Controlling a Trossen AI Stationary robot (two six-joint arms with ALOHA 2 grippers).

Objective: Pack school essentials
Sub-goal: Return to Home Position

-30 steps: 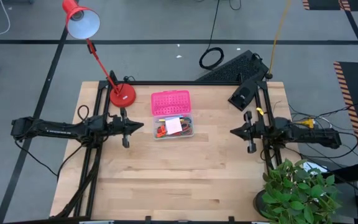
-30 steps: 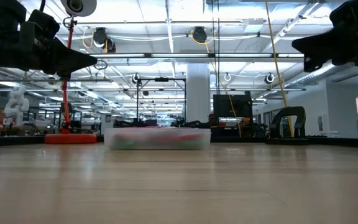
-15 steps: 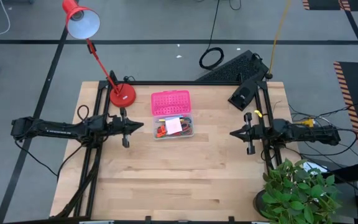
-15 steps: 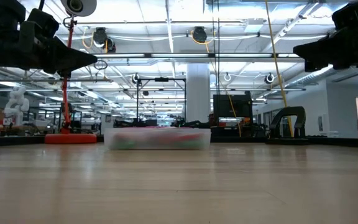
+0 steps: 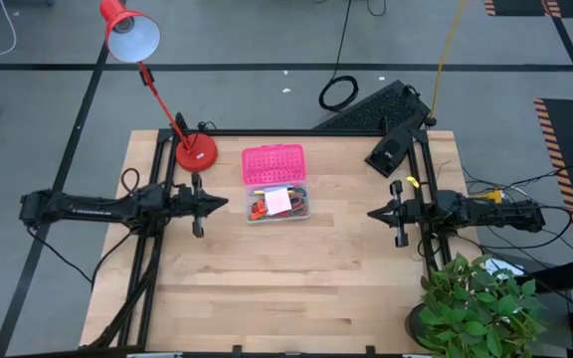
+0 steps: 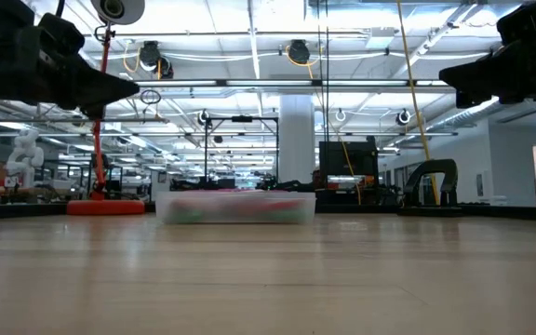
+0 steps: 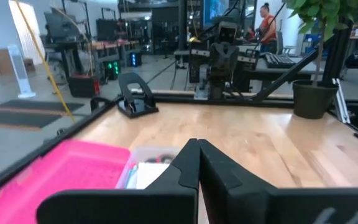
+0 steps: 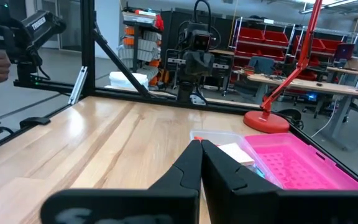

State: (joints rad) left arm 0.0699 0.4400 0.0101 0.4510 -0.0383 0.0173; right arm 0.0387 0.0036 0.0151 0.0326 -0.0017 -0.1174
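Two arms hang level above the table, facing each other, with the clear box point(image 5: 278, 202) on the boards between them. Starting at the left, the red lamp point(image 5: 195, 151) stands on its round base at the back edge, just behind the left gripper point(image 5: 223, 203), whose fingers are pressed together with nothing in them. That gripper points straight across at the box, which sits just beyond its tips, so the left arm is plainly the nearer one. The box lies with its long side running across the table, and its pink lid point(image 5: 273, 164) lies open and flat just behind it, toward the back edge. Inside, the school things point(image 5: 265, 206) look packed already: a pale note pad point(image 5: 279, 201) on top, and red and orange bits beside it that I cannot make out singly. I see no loose stationery on the bare wood. I'd judge what remains is the lid, which lies behind the line of either gripper. Farther right, the boards are bare up to the right gripper point(image 5: 374, 212), also pinched together and empty, well apart from the box. A black hole punch point(image 5: 388, 154) sits at the back right corner, out of the way, and a potted plant point(image 5: 476, 303) crowds the near right corner.
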